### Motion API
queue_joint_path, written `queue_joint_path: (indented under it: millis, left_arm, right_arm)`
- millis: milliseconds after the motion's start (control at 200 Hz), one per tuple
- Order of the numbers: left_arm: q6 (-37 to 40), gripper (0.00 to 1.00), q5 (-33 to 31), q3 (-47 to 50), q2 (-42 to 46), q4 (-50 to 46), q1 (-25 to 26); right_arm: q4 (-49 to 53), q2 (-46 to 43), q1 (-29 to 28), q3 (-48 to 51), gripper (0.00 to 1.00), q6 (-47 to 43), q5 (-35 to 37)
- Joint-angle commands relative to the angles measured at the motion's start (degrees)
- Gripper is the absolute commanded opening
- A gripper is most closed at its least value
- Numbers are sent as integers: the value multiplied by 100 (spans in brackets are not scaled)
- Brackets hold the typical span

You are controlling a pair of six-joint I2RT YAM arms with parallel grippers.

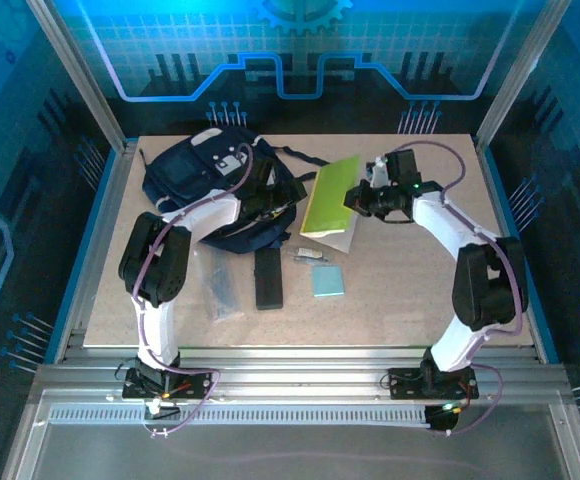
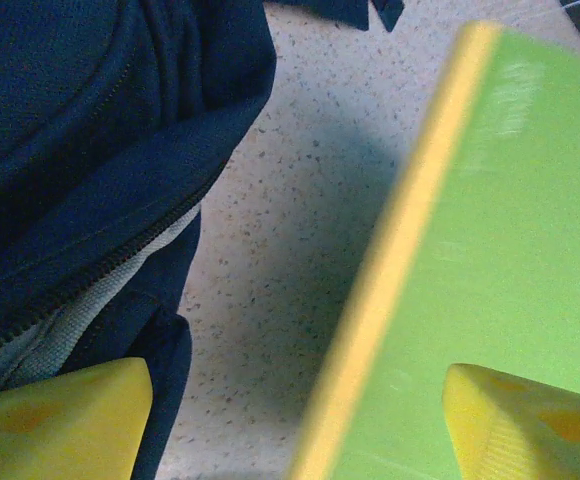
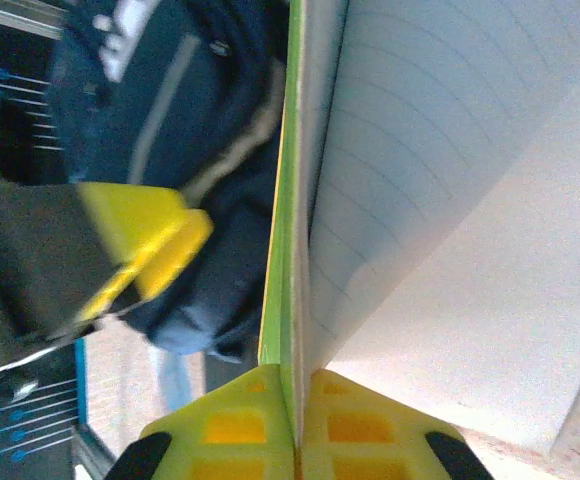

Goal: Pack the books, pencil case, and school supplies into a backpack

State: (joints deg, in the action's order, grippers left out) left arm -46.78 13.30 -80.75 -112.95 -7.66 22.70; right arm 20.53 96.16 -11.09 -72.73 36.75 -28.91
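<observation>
R gripper (image 3: 295, 400) clamped on green book (image 1: 332, 195) edge, beside backpack (image 1: 185, 175). L gripper (image 2: 295, 420) released. Prob nothing packed yet: pencil case (image 1: 268, 278), ruler (image 1: 218, 285), blue pad (image 1: 327, 282), clip (image 1: 307, 256) on table (image 1: 420, 320).

The left arm (image 1: 210, 212) folds at its elbow and reaches toward the table's middle, its end effector (image 1: 273, 197) with yellow fingers (image 2: 60, 420) spread wide, gripping nothing. The right arm (image 1: 450, 225) curls leftward, its end effector (image 3: 298, 430) pinched tight on the lime-green book (image 1: 332, 190).
</observation>
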Motion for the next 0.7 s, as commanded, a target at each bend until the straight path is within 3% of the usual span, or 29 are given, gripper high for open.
queue_joint_path:
  millis: [0,115,515,605,695]
  left_arm:
    - [-851,78,606,400,199,1121,51]
    - [-1456,81,766,712,240,2107,116]
    - [-2331,77,679,1521,704,3743,393]
    - [-2344,65,718,1567,719,3835,428]
    - [-2280,40,682,1606,768,3876,428]
  right_arm:
    - [80,-385,124,-197,0,-238,-806]
    - [-265,-422,138,-8,0,-40,-1096]
    - [-1493,-162,288,647,0,536,-1513]
    - [-1545,-14,336,649,1,503,-1570]
    - [-1523,135,365,624,2,464,-1588]
